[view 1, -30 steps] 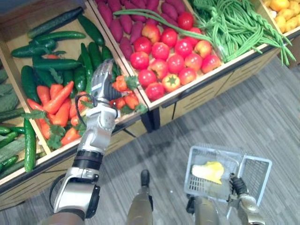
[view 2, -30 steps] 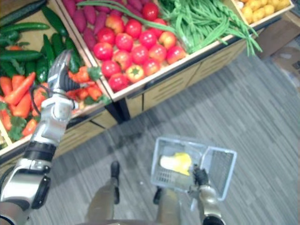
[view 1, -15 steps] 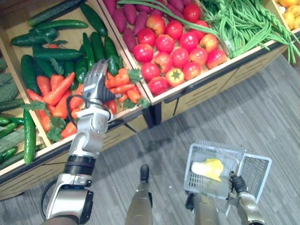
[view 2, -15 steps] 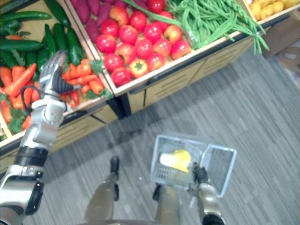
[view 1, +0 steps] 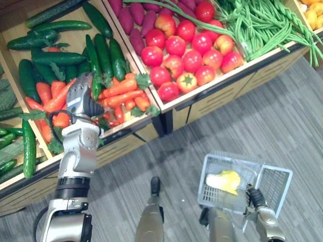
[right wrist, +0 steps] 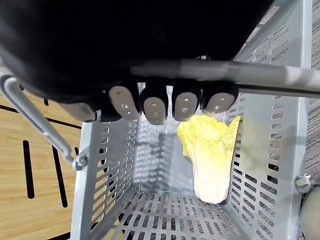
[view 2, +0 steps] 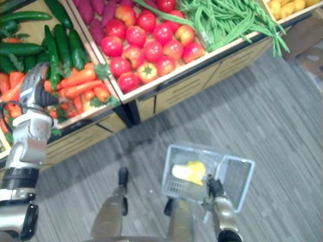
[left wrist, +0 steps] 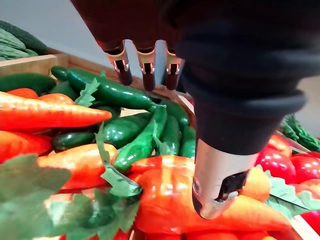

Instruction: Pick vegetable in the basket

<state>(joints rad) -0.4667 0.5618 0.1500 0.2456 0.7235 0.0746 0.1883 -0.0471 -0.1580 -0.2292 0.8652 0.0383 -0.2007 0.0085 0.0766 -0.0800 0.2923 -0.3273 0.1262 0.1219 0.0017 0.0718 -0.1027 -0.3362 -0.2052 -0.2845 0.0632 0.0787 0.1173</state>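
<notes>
My left robot hand (view 1: pixel 79 100) hovers over the carrots (view 1: pixel 120 89) on the counter (view 1: pixel 217 98), fingers straight and spread, holding nothing. My right robot hand (view 1: pixel 254 197) is curled round the handle (right wrist: pixel 260 79) of the basket (view 1: pixel 276 185). One cabbage (view 1: pixel 224 182) lies inside the basket; the carrot pick remains to be done. No print is legible.

The basket (view 1: pixel 276 186) is pale grey plastic with slotted walls and a metal bar handle (right wrist: pixel 280 84) across its top. It hangs upright over the grey floor (view 1: pixel 282 116), well apart from the produce stand (view 1: pixel 212 98). Inside lies one cabbage (right wrist: pixel 210 155) with yellow leaves and a whitish base, against a side wall. In the stand, orange carrots (view 1: pixel 119 90) lie heaped, green tops on
</notes>
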